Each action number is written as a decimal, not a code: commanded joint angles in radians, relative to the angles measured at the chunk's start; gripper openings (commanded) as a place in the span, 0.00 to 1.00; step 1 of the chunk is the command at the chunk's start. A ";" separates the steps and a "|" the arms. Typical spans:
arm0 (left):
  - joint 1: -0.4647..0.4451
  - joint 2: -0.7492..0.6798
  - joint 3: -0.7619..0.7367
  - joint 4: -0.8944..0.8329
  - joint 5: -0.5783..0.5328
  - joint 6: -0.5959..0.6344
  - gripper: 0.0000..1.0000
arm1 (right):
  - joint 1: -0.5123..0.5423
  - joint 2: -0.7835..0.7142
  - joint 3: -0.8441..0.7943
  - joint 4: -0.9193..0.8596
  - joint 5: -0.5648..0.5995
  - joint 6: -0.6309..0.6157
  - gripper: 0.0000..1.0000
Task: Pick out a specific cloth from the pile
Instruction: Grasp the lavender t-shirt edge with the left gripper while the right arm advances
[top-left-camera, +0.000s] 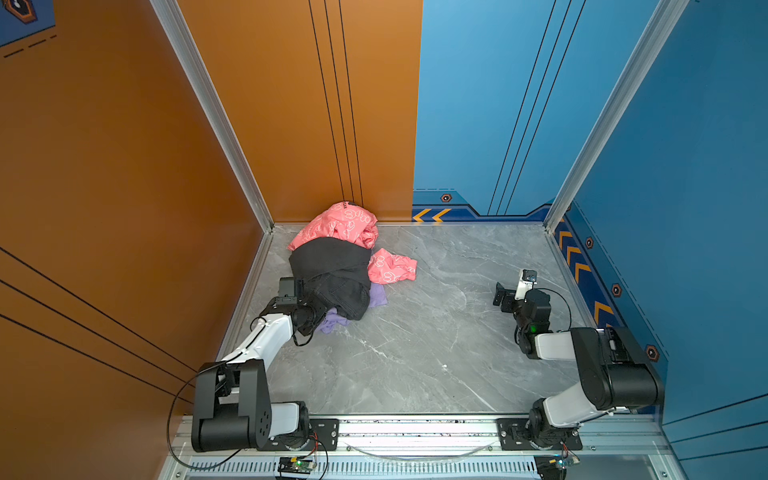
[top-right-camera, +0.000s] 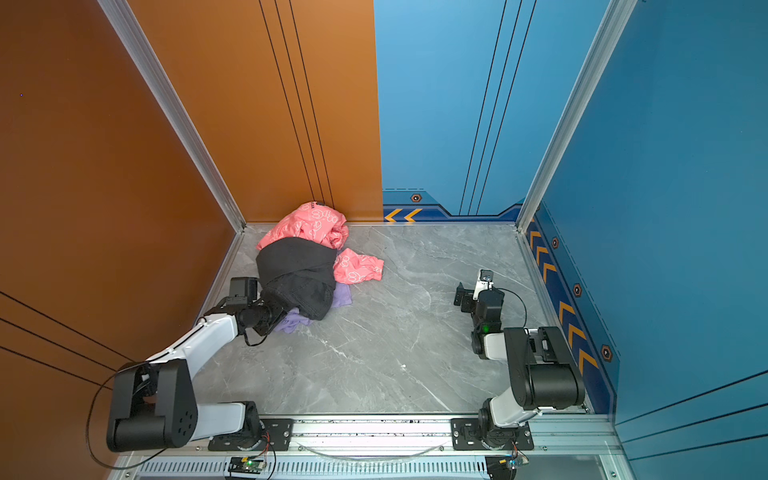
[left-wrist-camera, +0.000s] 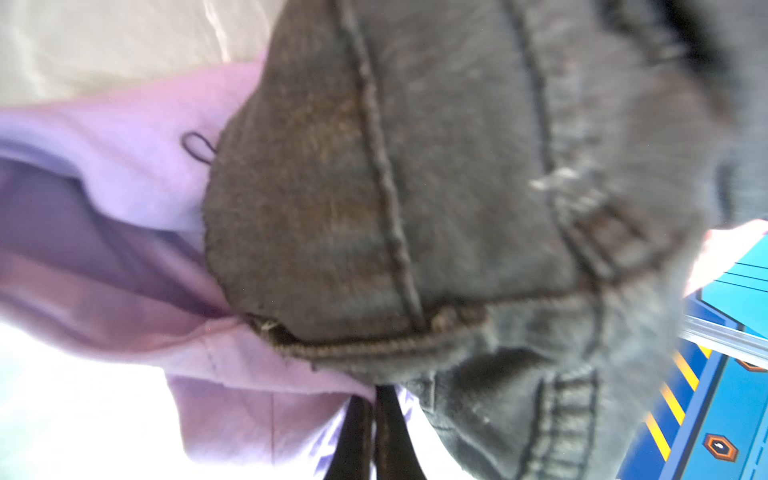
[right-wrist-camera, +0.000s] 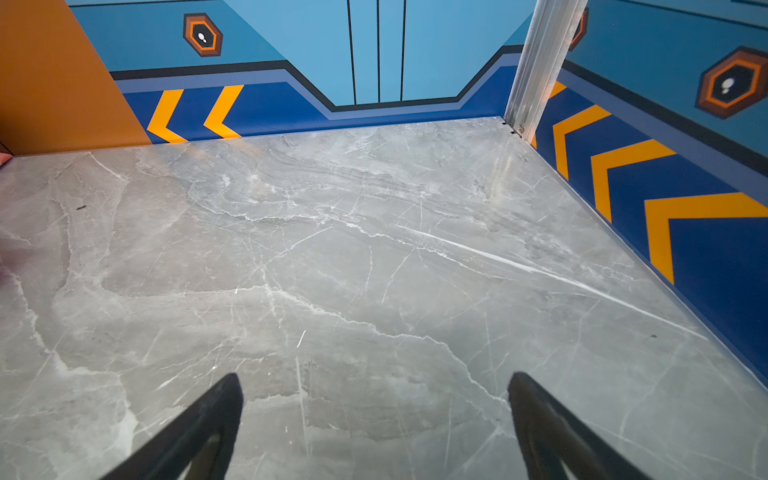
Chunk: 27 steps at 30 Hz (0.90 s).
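The pile (top-left-camera: 332, 257) (top-right-camera: 299, 257) lies at the back left of the grey marble table. The cloth (top-left-camera: 332, 325) (top-right-camera: 293, 323) (left-wrist-camera: 124, 166), plain lavender, pokes out at the pile's near side from under a dark grey denim garment (top-left-camera: 351, 296) (left-wrist-camera: 415, 187). My left gripper (top-left-camera: 326, 318) (top-right-camera: 286, 316) (left-wrist-camera: 374, 399) reaches in at that lavender edge. Its fingers are pressed together, shut on the cloth's hem, with their tips hidden under fabric. My right gripper (top-left-camera: 500, 297) (top-right-camera: 461, 297) (right-wrist-camera: 374, 386) hangs open over bare table at the right, holding nothing.
A black garment (top-left-camera: 328, 257) lies over a coral-pink printed one (top-left-camera: 340, 226), and a pink fold (top-left-camera: 390, 268) spills to the right. The pile leans against the orange back wall (top-left-camera: 291, 124). Blue walls close off the right side (top-left-camera: 665, 208).
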 joint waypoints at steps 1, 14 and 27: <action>0.018 -0.033 0.000 -0.054 -0.013 0.015 0.00 | 0.011 -0.010 0.016 -0.037 -0.010 -0.025 1.00; 0.023 -0.144 0.053 -0.106 -0.084 -0.035 0.00 | 0.134 -0.250 0.156 -0.479 -0.082 -0.174 1.00; 0.024 -0.204 0.134 -0.171 -0.172 -0.082 0.00 | 0.293 -0.155 0.282 -0.557 -0.173 -0.187 1.00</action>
